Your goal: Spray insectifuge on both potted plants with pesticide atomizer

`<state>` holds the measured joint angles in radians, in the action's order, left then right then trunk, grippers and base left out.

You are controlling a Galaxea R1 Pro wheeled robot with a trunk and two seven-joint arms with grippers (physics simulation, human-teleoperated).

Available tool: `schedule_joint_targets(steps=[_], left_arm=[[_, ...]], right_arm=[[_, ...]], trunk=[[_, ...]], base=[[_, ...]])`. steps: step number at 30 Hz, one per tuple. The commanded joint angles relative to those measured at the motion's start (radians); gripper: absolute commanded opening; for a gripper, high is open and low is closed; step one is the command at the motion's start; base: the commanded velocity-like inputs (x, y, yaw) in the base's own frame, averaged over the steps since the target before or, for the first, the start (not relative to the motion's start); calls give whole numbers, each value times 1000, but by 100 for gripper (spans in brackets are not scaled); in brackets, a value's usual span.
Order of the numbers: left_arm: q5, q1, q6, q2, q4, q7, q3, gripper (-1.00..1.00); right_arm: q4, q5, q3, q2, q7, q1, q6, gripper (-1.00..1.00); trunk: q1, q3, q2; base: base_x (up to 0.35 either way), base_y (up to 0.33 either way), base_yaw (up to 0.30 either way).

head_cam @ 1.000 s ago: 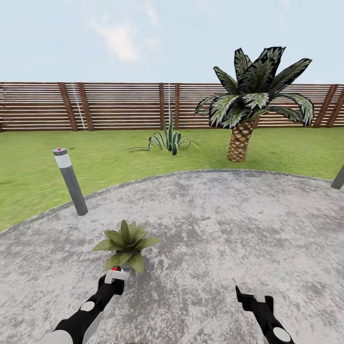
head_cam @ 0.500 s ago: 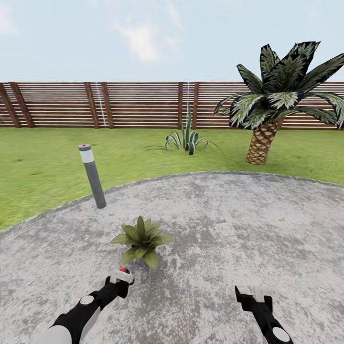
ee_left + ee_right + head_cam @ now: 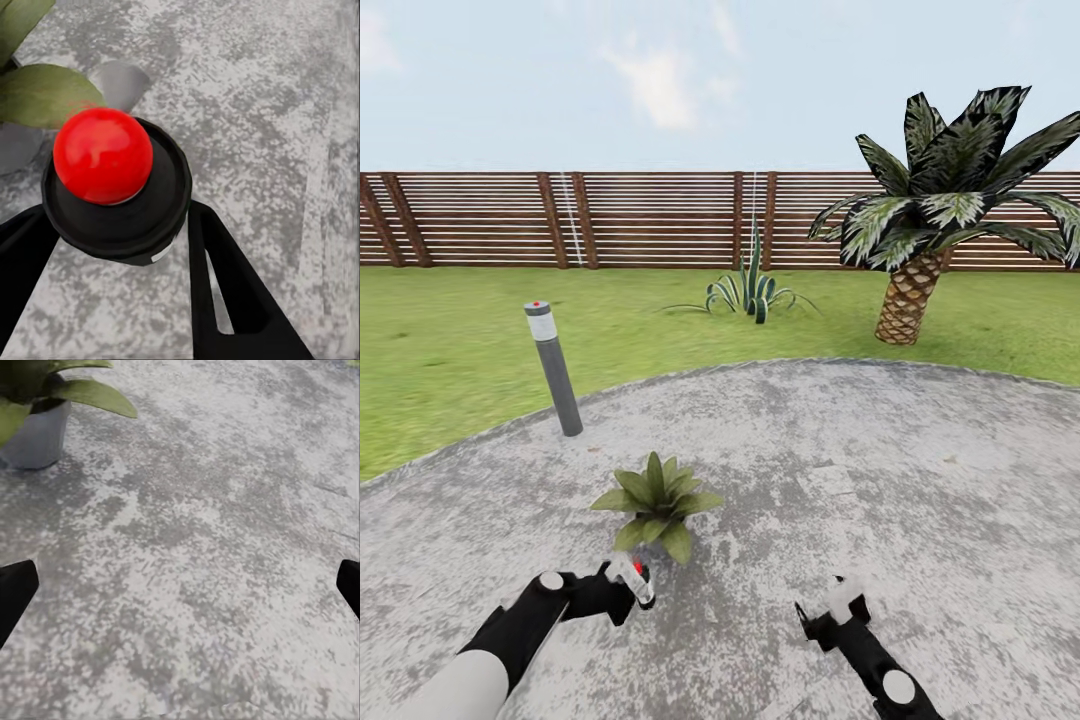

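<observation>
The left gripper (image 3: 622, 588) is clamped on the pesticide atomizer (image 3: 632, 578), its black fingers (image 3: 225, 292) on either side of the bottle's dark collar and red cap (image 3: 103, 154). It hangs just above the paved patio (image 3: 920, 480), right in front of the potted plant (image 3: 656, 502), which stands well in from the patio's edge. The right gripper (image 3: 830, 610) hovers over bare paving, fingers (image 3: 15, 592) spread wide apart. A grey bollard lamp (image 3: 554, 368) stands at the patio's left edge; lawn (image 3: 450, 340), agave (image 3: 752, 288), palm (image 3: 935, 215) and wooden fence (image 3: 650, 220) lie beyond.
</observation>
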<state>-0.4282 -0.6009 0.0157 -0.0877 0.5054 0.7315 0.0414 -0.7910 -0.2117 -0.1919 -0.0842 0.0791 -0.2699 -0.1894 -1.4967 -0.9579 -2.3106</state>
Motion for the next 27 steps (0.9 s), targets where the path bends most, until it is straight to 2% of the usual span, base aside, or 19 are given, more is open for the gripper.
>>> schedule_joint_targets(steps=[1,3,4,7,10,14,16,18,20,21,22,26,27], left_arm=[[-13,0,3,-1,3,7,3,-100],[-62,0,4,-5,5,18,3,-100],[-76,0,4,-6,5,19,3,-100],[-155,0,4,-10,2,36,3,-100],[-207,0,4,-10,3,81,3,-100],[-260,-2,4,-7,7,144,3,-100],[-281,-2,4,-5,8,155,3,-100],[-303,-2,4,-4,9,163,3,-100],[-330,-2,4,-1,10,170,3,-100],[-341,-2,5,0,10,173,3,-100],[-347,-2,5,1,10,174,3,-100],[-371,-3,6,5,11,177,3,-100],[-373,-3,6,6,13,178,2,-100]], right_arm=[[-5,-11,-6,0,23,-1,0,100],[-24,-20,-19,0,127,-4,15,100],[-29,-22,-20,0,155,-7,21,100],[-82,-26,-26,0,303,-25,77,100],[-146,-28,-27,0,381,-33,157,100],[-217,-29,-29,0,481,-45,273,100],[-229,-34,-29,0,541,-65,303,100],[-235,-54,-29,0,601,-94,323,100],[-235,-100,-29,0,670,-131,337,100],[-235,-124,-29,1,694,-144,340,-100],[-236,-145,-29,1,711,-152,341,-100],[-237,-178,-30,2,749,-163,344,-100],[-239,-183,-30,3,777,-165,344,-100]], trunk=[[0,-1,0],[0,-1,0],[0,-1,0],[0,-1,0],[0,-1,0],[0,-1,0],[0,-1,0],[0,-1,0],[0,-1,0],[0,-1,0],[0,-1,0],[0,-1,0],[0,-1,0]], base=[[0,0,0],[0,0,0],[0,0,0],[0,0,0],[0,0,0],[0,0,0],[0,0,0],[0,0,0],[0,0,0],[0,0,0],[0,0,0],[0,0,0],[0,0,0]])
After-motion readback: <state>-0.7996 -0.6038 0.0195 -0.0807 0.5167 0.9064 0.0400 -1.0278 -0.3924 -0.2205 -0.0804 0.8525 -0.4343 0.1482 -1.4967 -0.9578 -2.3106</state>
